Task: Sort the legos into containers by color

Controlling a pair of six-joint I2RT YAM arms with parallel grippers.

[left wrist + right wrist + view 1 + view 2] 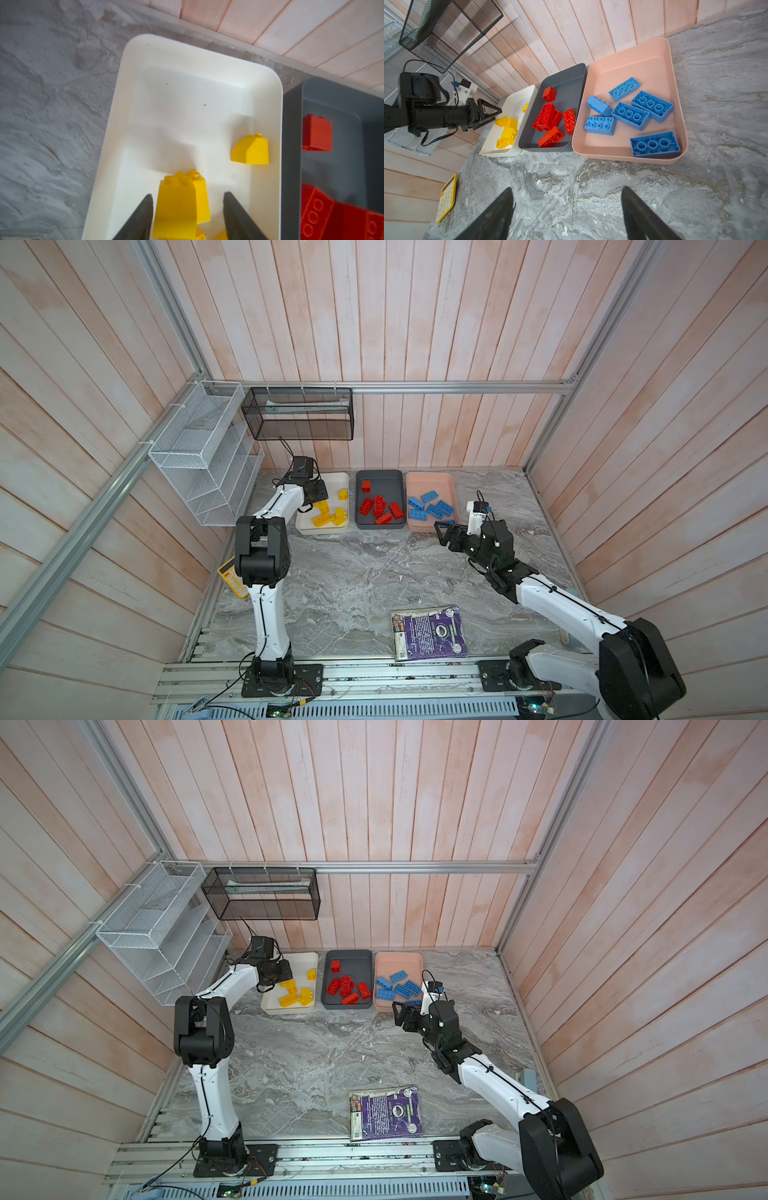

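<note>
Marble-grey surface [353, 572], boxed in by pale wood-plank walls, with three trays in a row along the far wall.

Item 1: white tray [337, 481]. Holds the yellow legos [328, 517], heaped toward its near end. The left pincer [188, 195] hangs over it with jaws apart. A sloped yellow brick [178, 203] sits between them with a gap on one side, so it is judged released, not clamped.
Item 2: dark grey tray [380, 477]. Holds the red legos [379, 507], all inside.
Item 3: salmon pink tray [430, 483]. Holds the blue legos [630, 116], six counted in the right wrist view.
Item 4: right pincer [566, 188]. Jaws wide apart and empty, over bare surface just short of the pink tray.

Progress: no loose brick is seen on the surface, and each colour lies in its own tray. Sorting is judged complete or at its last drop.

Not verifiable:
- the yellow count, as the left arm covers part of the white tray in both top views
- whether the sloped brick rests on the tray floor
- the surface behind the arms
- the yellow calculator [228, 577], half hidden by the left elbow
</note>
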